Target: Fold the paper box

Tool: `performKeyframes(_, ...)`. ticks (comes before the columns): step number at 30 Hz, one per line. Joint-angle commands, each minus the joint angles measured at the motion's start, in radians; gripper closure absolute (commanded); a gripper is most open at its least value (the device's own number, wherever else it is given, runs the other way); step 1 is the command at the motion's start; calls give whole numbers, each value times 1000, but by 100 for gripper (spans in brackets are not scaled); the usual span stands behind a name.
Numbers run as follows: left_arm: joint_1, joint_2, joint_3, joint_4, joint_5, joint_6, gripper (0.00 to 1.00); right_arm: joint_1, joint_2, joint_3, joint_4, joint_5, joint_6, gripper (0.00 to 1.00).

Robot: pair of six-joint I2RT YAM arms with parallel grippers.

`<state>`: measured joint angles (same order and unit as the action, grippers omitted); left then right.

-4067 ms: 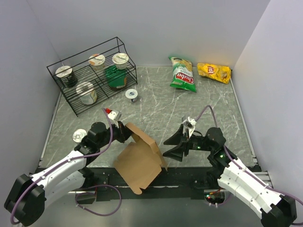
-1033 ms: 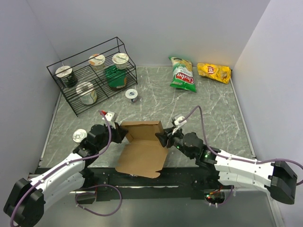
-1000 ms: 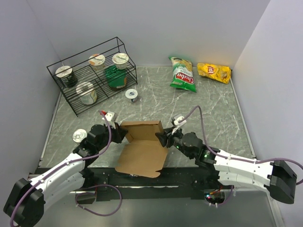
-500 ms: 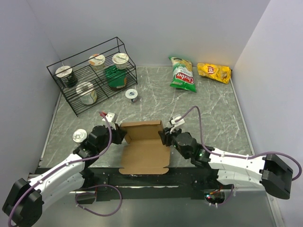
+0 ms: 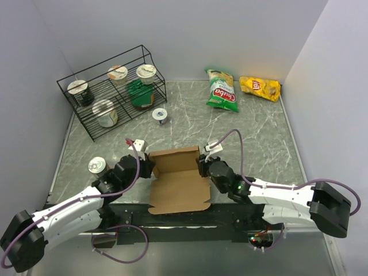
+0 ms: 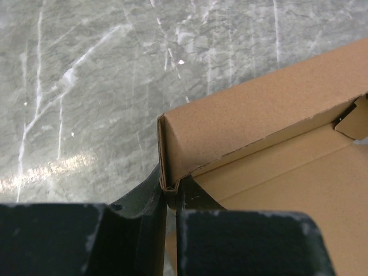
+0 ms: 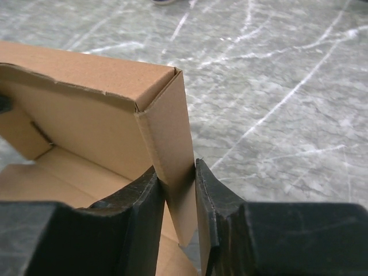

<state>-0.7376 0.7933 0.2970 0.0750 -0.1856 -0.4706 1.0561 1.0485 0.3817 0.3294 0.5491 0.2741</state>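
Near table (image 5: 259, 144) edge | left tool (image 6: 171, 183), right tool (image 7: 177, 172) clamp paper box (image 5: 179, 187) corners | can (image 5: 96, 166) beside left arm (image 5: 75, 204)

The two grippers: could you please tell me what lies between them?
The paper box: in the top view its raised back wall spans from the left gripper to the right gripper, each pinching one end.

My table (image 5: 259, 144) is grey-green marbled stone, or maybe a print of it. Plain pale walls (image 5: 190, 34) stand behind the rack (image 5: 99, 89), left of it, and far to its right. Soft, even light leaves a faint sheen on the tabletop nearer me than the rack.
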Motion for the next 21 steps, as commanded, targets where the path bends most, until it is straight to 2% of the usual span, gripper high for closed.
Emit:
performKeyframes(1, -54, 9, 77, -3, -179, -89, 99, -7, 59, 39, -32, 121, 25, 91)
performKeyframes(5, -82, 21, 90, -44, -267, -135, 99, -8, 110, 54, -47, 184, 43, 100)
performKeyframes(11, -109, 4, 114, -132, -354, -178, 99, -25, 165, 63, -66, 221, 63, 100)
performKeyframes(21, -118, -16, 123, -155, -345, -154, 99, -97, 136, 37, -122, 252, 102, 100)
